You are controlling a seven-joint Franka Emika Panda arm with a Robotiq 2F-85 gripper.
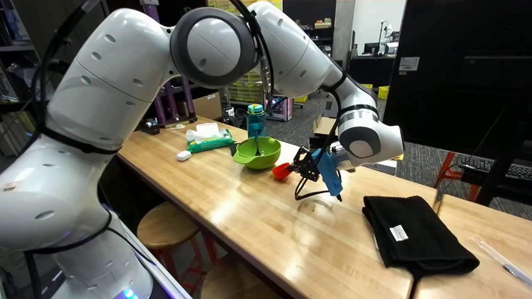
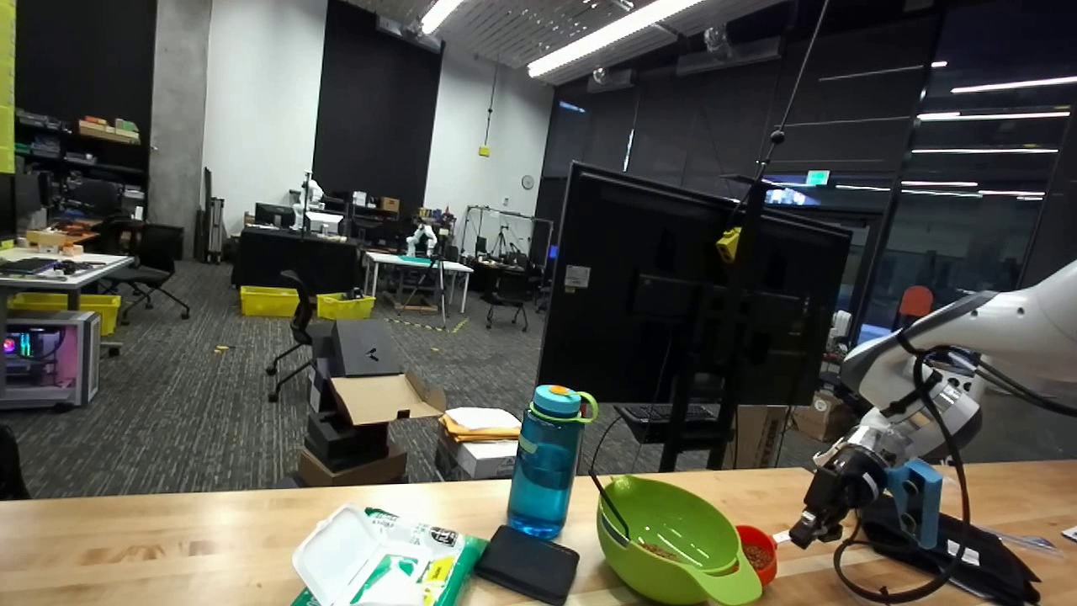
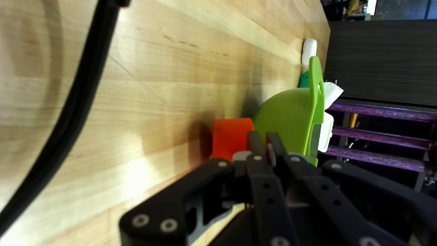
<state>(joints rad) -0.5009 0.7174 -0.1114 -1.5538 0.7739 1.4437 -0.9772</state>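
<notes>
Have the gripper [image 3: 264, 138] closed to a thin slit at the fingertips, pinching the red measuring cup [image 3: 232, 136], probably by its handle, seen only as a pale tab [image 2: 782, 537] between rim and fingertips. Find the cup straight off the fingertips, between gripper and green mixing bowl [image 1: 258, 162] in both exterior views, roughly upright, with the handle side toward the gripper and no long axis beyond that stub. Spot brown granules [image 2: 758, 556] inside the cup, plus more in the bottom of the bowl. See the bowl just past the cup, with a dark utensil [image 1: 257, 152] leaning in it and a blue water bottle [image 2: 545, 475] close behind. Note also a folded black towel [image 1: 424, 241] on the wooden table [image 1: 270, 228], away from the cup on the gripper's other side. Can't call cup-to-bowl contact, overlapped by the bowl's edge in an exterior view. Can't see the cup's base well enough to say resting or lifted. Lose the utensil's upper end against the bottle, and the inner finger pads behind blurred fingertips in the wrist view. Get a black cable [image 3: 83, 95] across that view too.
</notes>
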